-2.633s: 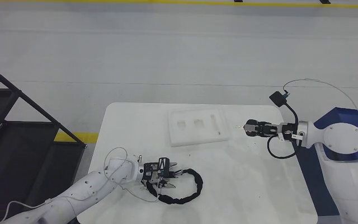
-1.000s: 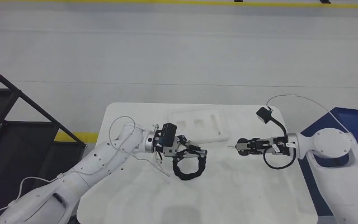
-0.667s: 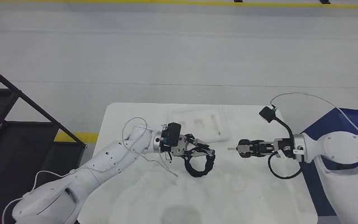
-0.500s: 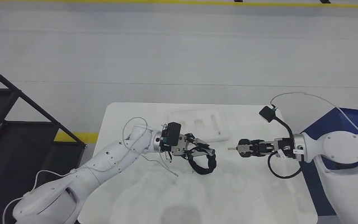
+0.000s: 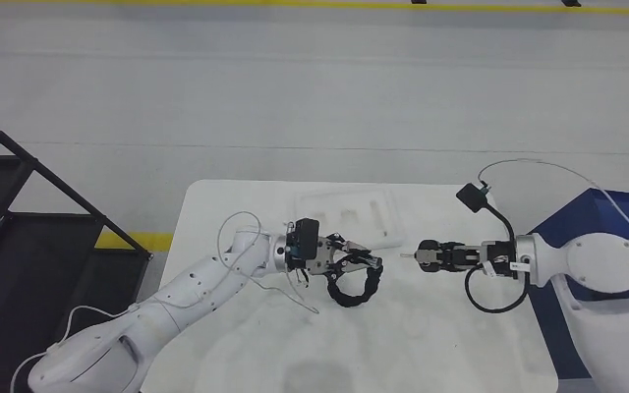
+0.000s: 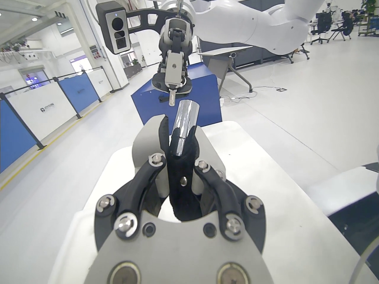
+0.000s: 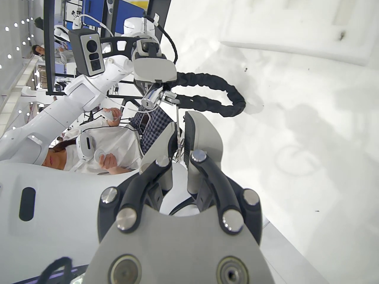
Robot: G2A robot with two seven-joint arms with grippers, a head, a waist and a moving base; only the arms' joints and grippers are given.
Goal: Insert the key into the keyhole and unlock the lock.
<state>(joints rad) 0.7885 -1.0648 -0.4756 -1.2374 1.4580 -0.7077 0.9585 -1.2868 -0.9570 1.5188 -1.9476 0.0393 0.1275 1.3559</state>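
Note:
My left gripper (image 5: 346,261) is shut on the lock (image 5: 356,285), a black sleeved cable loop with a chrome cylinder (image 6: 185,118), held above the middle of the table. The cylinder's keyhole end (image 7: 149,100) faces my right gripper (image 5: 423,254). That gripper is shut on the key (image 6: 171,99), whose tip (image 5: 405,253) points at the cylinder across a small gap. In the right wrist view the key (image 7: 177,113) shows edge-on between the fingers, and the cable loop (image 7: 220,90) hangs in the air.
A white foam tray (image 5: 349,218) with several recesses lies on the white table (image 5: 442,334) just behind the lock. A black rack (image 5: 39,246) stands off the table's left side.
My left arm lifted the lock from the table's front left to the middle and turned the cylinder toward the key. My right arm came inward, narrowing the gap.

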